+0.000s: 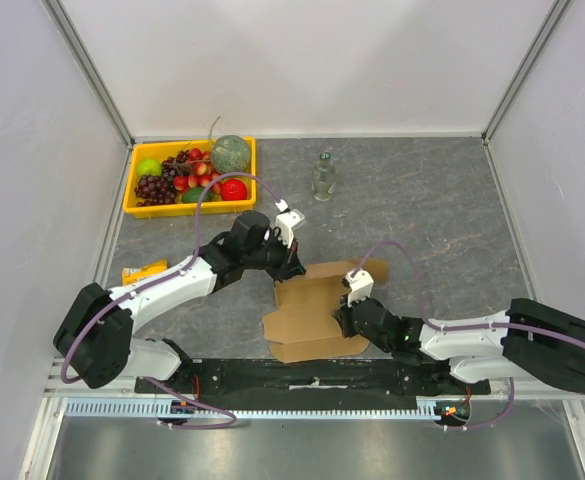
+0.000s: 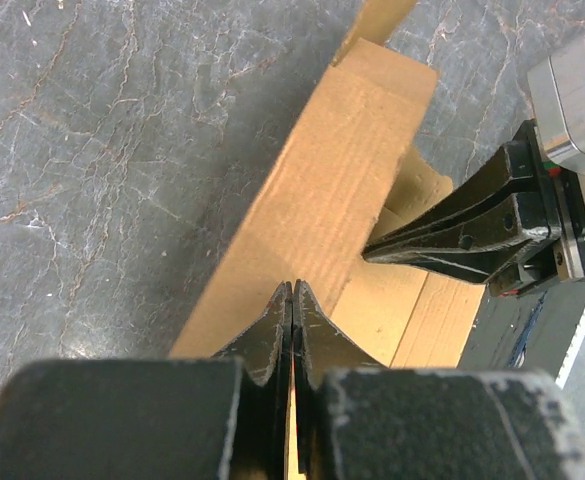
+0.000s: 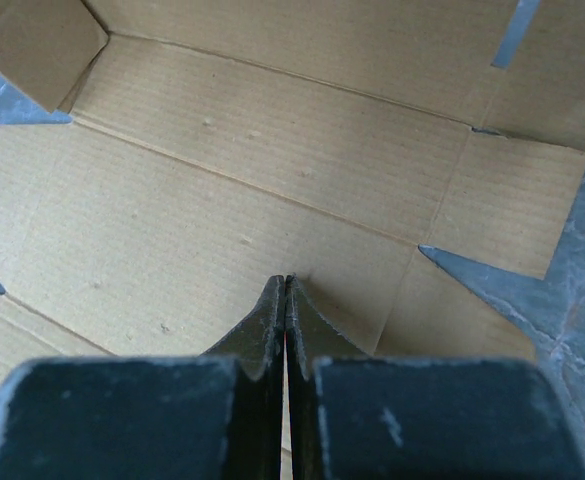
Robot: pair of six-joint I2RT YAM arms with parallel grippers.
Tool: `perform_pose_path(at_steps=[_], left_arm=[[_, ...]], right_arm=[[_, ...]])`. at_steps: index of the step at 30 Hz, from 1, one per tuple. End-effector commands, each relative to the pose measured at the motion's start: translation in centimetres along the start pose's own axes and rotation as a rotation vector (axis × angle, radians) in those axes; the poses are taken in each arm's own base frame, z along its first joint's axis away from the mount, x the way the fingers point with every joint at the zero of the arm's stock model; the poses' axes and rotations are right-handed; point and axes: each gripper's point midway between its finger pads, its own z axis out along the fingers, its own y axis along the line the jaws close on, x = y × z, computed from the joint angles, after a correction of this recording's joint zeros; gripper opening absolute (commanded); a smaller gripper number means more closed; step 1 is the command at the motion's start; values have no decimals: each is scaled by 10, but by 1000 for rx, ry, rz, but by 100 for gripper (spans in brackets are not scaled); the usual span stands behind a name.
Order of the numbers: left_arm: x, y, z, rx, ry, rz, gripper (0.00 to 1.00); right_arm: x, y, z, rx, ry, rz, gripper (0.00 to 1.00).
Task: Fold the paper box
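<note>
Where the grey, stone-patterned worktop [image 1: 422, 210] fills the top view, the left arm [image 1: 172, 285] reaches in from 7 o'clock and the right arm [image 1: 462, 340] from 5 o'clock, and both meet at the paper box [image 1: 302, 325].

The paper box lies at about 6 o'clock on the worktop, near the front edge. It is an opened sheet of brown corrugated card, mostly flat, with its inner face, creases and side flaps showing. The long panel on its 11 o'clock side stands raised on edge.

The left jaws are pressed together with no gap at the tips. They sit against that raised panel, and I cannot tell whether they nip its edge. The right jaws are also closed tight, tips down on the flat inner panel toward the box's 3 o'clock side. In the left wrist view their points reach the inner side of the raised panel.

A yellow tray [image 1: 130, 205] of grapes, a melon and red and green fruit sits at 10 o'clock. A clear bottle [image 1: 322, 177] stands upright at 12 o'clock, well apart from the box. A small yellow item [image 1: 144, 271], too small to identify, lies at 8 o'clock beside the left arm.
</note>
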Motion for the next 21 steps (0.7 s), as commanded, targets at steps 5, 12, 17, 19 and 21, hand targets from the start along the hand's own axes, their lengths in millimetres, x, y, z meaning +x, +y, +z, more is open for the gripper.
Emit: perform_pose_path(at_steps=[5, 12, 17, 19, 21], left_arm=[[-6, 1, -6, -34, -42, -11, 2], [-1, 7, -4, -58, -25, -12, 2], [5, 6, -6, -59, -30, -24, 2], [6, 6, -7, -60, -38, -31, 2], [5, 5, -9, -57, -57, -41, 2]], right_arm=[[-12, -34, 12, 218, -59, -76, 0], [-23, -44, 20, 269, -89, -100, 1], [-22, -55, 21, 268, -84, -74, 1], [-24, -56, 20, 260, -89, -61, 1], [-24, -56, 20, 251, -90, -51, 1]])
